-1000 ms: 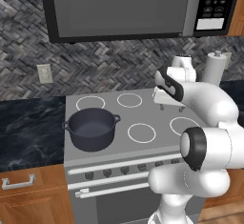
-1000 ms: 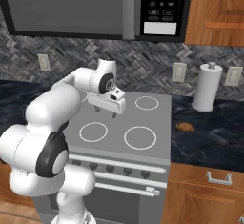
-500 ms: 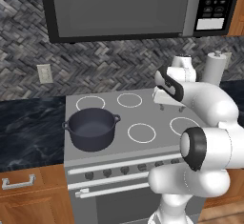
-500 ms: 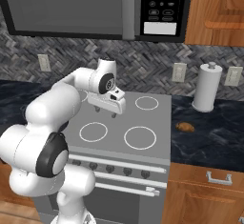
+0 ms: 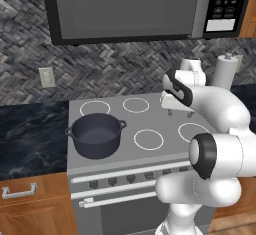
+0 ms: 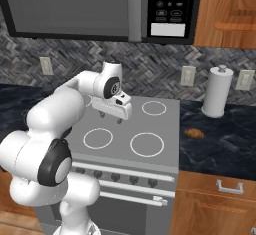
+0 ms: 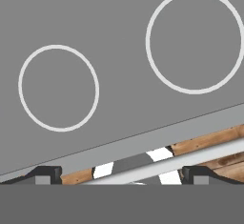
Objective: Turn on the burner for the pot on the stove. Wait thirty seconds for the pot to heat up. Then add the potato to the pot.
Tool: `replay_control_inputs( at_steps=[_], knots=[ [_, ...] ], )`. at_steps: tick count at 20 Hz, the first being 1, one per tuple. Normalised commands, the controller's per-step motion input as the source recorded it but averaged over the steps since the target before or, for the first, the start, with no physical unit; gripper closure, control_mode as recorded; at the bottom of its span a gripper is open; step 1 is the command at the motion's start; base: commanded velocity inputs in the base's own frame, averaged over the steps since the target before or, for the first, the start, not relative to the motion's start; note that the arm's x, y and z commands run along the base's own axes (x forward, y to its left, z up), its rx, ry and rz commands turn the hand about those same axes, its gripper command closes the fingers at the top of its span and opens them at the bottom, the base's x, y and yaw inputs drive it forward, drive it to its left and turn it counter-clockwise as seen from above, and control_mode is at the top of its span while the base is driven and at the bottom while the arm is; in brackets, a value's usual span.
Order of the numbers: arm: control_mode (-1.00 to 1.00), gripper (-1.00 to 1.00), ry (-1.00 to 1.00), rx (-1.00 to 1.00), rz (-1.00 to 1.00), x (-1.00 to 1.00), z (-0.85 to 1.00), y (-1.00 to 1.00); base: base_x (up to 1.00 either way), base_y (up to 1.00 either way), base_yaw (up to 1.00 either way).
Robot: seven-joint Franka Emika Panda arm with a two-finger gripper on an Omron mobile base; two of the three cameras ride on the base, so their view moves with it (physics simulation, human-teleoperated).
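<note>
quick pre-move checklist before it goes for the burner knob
1. Pot sits on the front left ring of the stove: ok.
2. Gripper open and empty, hovering over the stove top: ok.
3. Knobs along the stove front unobstructed: ok.
4. Which knob drives the pot's burner: cannot tell, no markings legible.
5. Burner under the pot already on: cannot tell, no glow visible.
6. Potato waiting on the counter right of the stove, near the paper towel roll: ok.
</note>
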Motion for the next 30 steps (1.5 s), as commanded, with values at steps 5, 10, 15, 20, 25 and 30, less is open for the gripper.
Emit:
replay_control_inputs(
  at_steps=[5,10,15,20,25,30],
  knots=[
    [-1.0,-1.0,0.0,0.0,0.0,0.0,0.0,0.0,0.0,0.0,0.0],
    [-1.0,-1.0,0.0,0.0,0.0,0.0,0.0,0.0,0.0,0.0,0.0],
    [-1.0,-1.0,0.0,0.0,0.0,0.0,0.0,0.0,0.0,0.0,0.0],
    [-1.0,-1.0,0.0,0.0,0.0,0.0,0.0,0.0,0.0,0.0,0.0],
    [-1.0,-1.0,0.0,0.0,0.0,0.0,0.0,0.0,0.0,0.0,0.0],
    [-1.0,-1.0,0.0,0.0,0.0,0.0,0.0,0.0,0.0,0.0,0.0]
  ],
)
